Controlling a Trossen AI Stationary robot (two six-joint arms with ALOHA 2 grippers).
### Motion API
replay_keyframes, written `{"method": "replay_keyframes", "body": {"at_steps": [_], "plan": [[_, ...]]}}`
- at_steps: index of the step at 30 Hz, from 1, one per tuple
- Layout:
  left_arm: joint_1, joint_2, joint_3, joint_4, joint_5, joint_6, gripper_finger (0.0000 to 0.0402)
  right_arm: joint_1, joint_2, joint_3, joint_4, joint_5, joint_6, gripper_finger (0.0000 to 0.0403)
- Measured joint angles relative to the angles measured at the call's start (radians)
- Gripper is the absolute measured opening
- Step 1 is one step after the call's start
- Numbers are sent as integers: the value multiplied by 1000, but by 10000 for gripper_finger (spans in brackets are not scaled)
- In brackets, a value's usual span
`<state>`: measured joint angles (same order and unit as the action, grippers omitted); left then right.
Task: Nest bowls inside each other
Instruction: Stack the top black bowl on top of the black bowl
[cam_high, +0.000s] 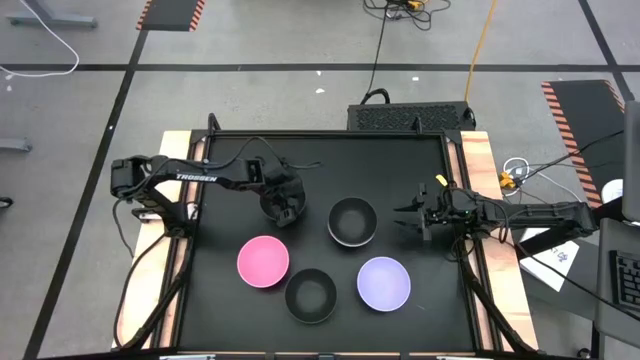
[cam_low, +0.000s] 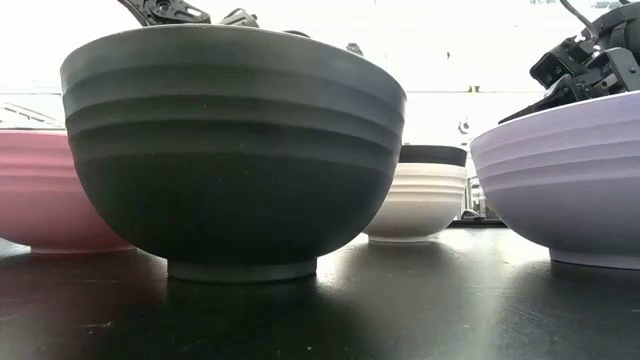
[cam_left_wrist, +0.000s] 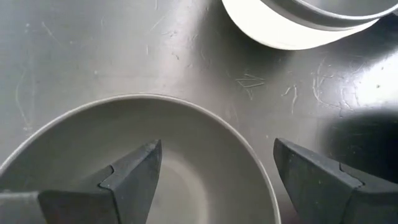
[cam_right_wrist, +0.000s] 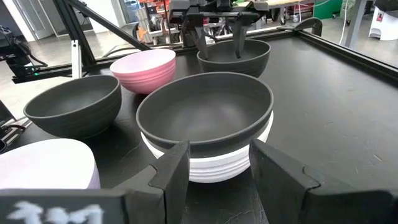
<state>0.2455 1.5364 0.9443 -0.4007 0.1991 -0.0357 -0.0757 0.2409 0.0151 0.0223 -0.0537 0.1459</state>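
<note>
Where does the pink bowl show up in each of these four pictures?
High view: the pink bowl sits lower left of centre on the black table.
Low view: at the left edge, partly behind the big black bowl.
Left wrist view: not in it.
Right wrist view: upper left, behind the black-in-white stack.
Shared landmark: that black-in-white stack.
</note>
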Motion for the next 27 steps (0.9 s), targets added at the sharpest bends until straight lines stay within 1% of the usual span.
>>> {"method": "replay_keyframes", "body": {"at_steps": [9,17,27], "plan": [[-2,0,-9,7,-51,0,312,0,0,0,0,0,7,157],[-2,0,-64,41,-52,-16,312,0,0,0,0,0,8,157],[-2,0,-68,54,-52,-10,312,0,0,0,0,-1,11,157]]}}
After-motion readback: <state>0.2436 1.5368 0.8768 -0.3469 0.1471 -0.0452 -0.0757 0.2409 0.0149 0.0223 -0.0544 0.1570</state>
